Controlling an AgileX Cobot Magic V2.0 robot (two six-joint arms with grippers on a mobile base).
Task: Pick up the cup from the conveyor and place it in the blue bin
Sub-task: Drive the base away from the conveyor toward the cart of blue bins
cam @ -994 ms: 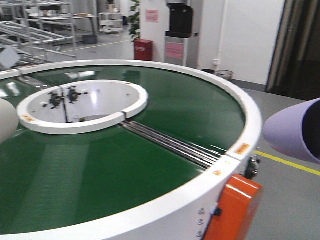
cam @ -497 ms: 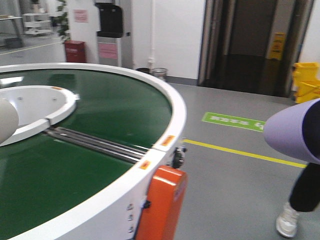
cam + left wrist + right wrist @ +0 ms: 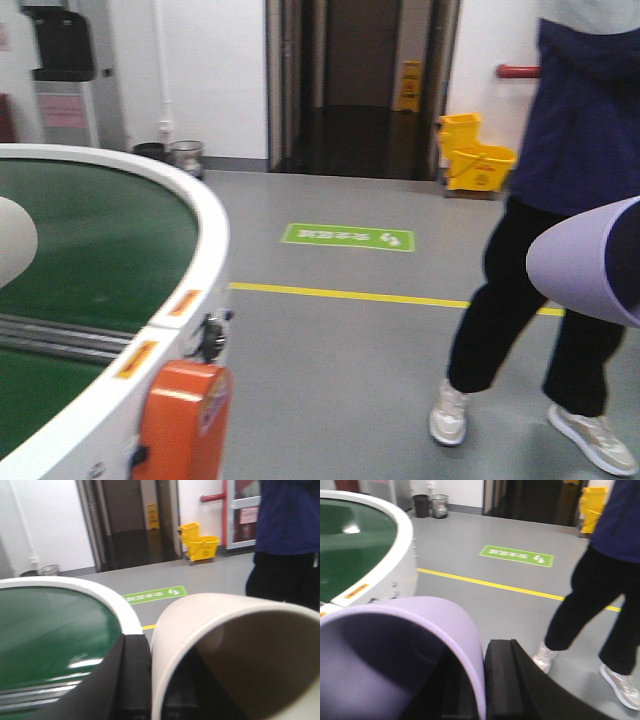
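My left gripper (image 3: 159, 692) is shut on the wall of a cream cup (image 3: 200, 625), one black finger (image 3: 131, 675) outside and the other inside the mouth. That cup shows at the left edge of the front view (image 3: 12, 245). My right gripper (image 3: 485, 692) is shut the same way on a lavender cup (image 3: 432, 620), which shows at the right edge of the front view (image 3: 585, 272). The conveyor (image 3: 205, 235), a green belt with a white rim, lies to the left. The blue bin is out of view.
A person in dark trousers (image 3: 520, 300) stands on the floor close on the right. An orange motor cover (image 3: 180, 420) juts from the conveyor's side. On the floor are a yellow line (image 3: 340, 294) and a green sign (image 3: 347, 236). A yellow mop bucket (image 3: 472, 160) stands by the dark doorway.
The whole view has swung right: the conveyor slid off to the left and the person and doorway came into view. Both cups stay held in the grippers.
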